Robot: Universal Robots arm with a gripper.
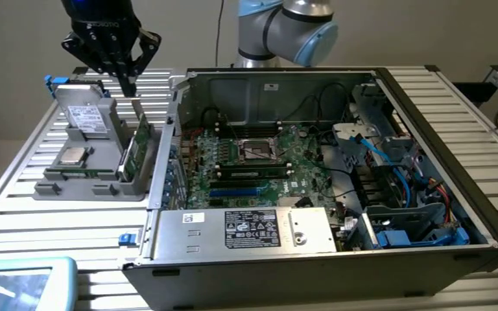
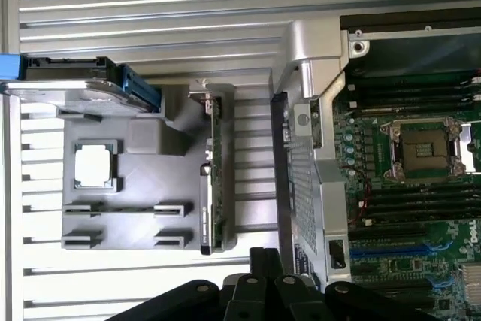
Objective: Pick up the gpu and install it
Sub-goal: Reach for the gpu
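While gripper (image 1: 130, 87) hovers over one gpu (image 1: 135, 148), jaws closed and empty, wrist view shows card's top edge.

Exterior view high, oblique, wrist view straight down, both sharing motherboard (image 1: 305, 162)

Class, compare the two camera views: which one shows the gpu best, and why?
The wrist view: it looks straight down on the gpu, showing its full length and silver bracket, standing on edge in the grey holder. The exterior view gives a narrow, slanted green sliver of the gpu.
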